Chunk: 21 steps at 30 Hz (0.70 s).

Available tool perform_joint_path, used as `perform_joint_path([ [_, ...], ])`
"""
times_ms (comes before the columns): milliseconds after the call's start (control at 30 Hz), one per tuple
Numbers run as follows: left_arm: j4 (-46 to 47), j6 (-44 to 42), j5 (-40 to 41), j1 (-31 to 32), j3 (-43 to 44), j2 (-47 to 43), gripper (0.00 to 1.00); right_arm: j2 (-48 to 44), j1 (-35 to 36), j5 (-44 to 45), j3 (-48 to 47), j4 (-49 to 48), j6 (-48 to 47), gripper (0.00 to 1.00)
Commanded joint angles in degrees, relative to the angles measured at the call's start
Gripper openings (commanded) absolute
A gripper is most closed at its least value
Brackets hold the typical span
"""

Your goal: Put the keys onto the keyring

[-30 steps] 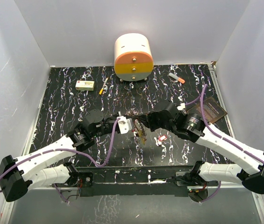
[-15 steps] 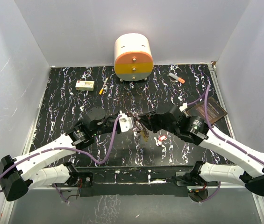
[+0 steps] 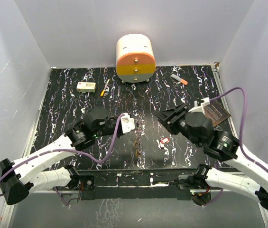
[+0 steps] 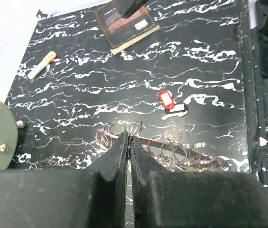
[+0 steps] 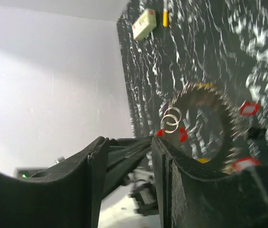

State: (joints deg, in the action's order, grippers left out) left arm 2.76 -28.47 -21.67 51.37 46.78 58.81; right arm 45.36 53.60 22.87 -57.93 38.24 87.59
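Note:
The keyring is seen edge-on, hanging below my left gripper, which is shut on its top edge. In the left wrist view the jaws pinch the thin rim, with several small split rings strung along it. From the right wrist view, the keyring is a jagged grey ring with red and yellow key heads around it. My right gripper is open and empty, a little to the right of the ring. One red key lies on the table.
A round drawer unit stands at the back centre. A white box and a yellow pen lie at the back left. An orange-tipped marker and a dark book lie to the right.
My right gripper has opened, let go of the keyring and pulled back to the right. The ring now hangs lower from the left gripper alone.

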Motion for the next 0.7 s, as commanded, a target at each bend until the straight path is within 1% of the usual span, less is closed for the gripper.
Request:
perform_joint_path([
  [0,-4.01,2.42,-6.16,-0.79,7.49,-0.71,0.0,-8.88,-0.08,2.09,2.5,-12.86,-35.33,0.48],
  [33,-5.82,2.69,-7.39,-0.77,8.43,-0.39,0.0,-9.82,-0.1,1.05,2.36,-12.68,-40.9,0.5],
  [100,-9.6,2.68,-9.79,-0.77,10.65,0.82,0.0,-9.68,-0.08,-0.73,0.77,-9.12,-48.0,0.55],
  [133,-11.56,2.38,-11.06,-0.75,12.26,1.58,0.0,-9.01,-0.08,-3.08,0.08,-7.89,-51.62,0.56],
  [267,-16.36,1.46,-13.28,-0.83,16.88,4.3,0.0,-4.39,-0.08,-11.39,-1.27,-5.61,-62.65,0.56],
  [333,-18.82,0.11,-13.47,-0.81,18.88,5.33,0.0,-1.78,-0.12,-15.32,-2.01,-5.85,-66.72,0.5],
  [433,-24.39,-1.96,-14.02,-0.84,22.38,7.58,0.0,1.55,-0.08,-18.77,-4.95,-5.05,-70.91,0.37],
  [533,-29.98,-5.33,-14.19,-0.76,26.24,9.92,0.0,3.87,-0.1,-22.12,-8.31,-2.84,-74.05,0.34],
  [667,-34.16,-11.53,-13.16,-0.77,29.23,10.79,0.0,4.81,-0.08,-27.52,-10.69,-0.36,-76.84,0.32],
])
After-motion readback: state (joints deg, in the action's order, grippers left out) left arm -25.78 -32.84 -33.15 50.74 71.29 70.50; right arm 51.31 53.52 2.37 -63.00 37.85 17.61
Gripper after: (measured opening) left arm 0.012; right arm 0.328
